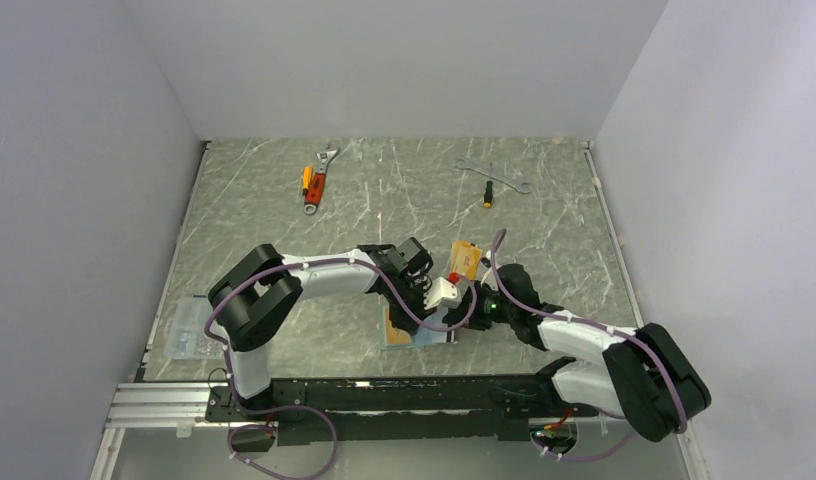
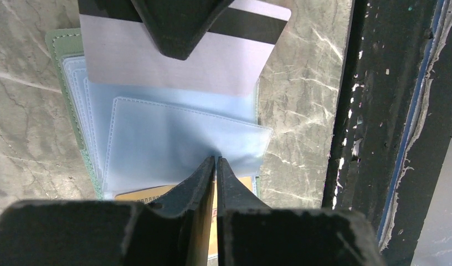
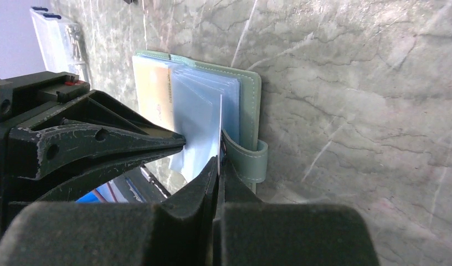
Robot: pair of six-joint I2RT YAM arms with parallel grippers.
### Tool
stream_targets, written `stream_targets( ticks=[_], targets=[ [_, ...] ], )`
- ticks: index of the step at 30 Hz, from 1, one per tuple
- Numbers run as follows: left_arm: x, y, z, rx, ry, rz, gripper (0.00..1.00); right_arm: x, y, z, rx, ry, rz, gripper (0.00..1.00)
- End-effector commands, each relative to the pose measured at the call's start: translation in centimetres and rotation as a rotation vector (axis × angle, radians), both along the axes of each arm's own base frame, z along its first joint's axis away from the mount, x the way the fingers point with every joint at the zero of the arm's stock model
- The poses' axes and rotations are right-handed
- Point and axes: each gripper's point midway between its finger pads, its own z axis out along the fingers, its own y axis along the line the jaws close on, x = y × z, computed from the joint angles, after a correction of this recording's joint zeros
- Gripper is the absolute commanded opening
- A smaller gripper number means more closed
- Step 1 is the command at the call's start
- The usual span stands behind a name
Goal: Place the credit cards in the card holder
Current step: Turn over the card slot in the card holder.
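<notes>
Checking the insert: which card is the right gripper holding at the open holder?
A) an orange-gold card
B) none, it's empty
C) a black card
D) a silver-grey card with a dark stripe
D: the left wrist view shows the right gripper shut on a silver-grey card with a dark stripe at the open card holder; the orange-gold card lies under a clear sleeve.
</notes>
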Motion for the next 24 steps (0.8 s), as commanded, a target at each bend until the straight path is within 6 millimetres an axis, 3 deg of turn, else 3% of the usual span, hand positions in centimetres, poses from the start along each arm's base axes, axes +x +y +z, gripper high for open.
stream_targets(
  ticks=[1, 8, 15, 18, 20, 24],
  targets=[
    [0.1, 1.3, -0.6, 0.051, -0.040, -0.006, 0.12, -0.3, -1.2, -1.2, -0.062, 0.001, -0.008, 0.00],
    [-0.1, 0.9, 0.8, 0.020, -0.029, -0.003, 0.12, -0.2, -0.6, -1.1, -0.025, 0.008, -0.003, 0.00],
    [2.2, 0.6, 5.7, -0.067, -0.004, 0.047, 0.17, 0.2, 0.6, -0.4, 0.008, 0.010, 0.021, 0.00],
    [4.0, 1.9, 7.5, -0.099, -0.009, 0.093, 0.18, 0.4, 0.8, 0.0, 0.018, 0.002, 0.024, 0.00],
    [4.8, 3.2, 7.7, -0.098, -0.024, 0.118, 0.18, 0.5, 1.1, 0.5, 0.028, -0.009, 0.031, 0.00],
    [5.1, 5.9, 5.7, -0.053, -0.016, 0.162, 0.17, 1.0, 1.9, 1.8, 0.036, -0.037, 0.057, 0.00]
  ],
)
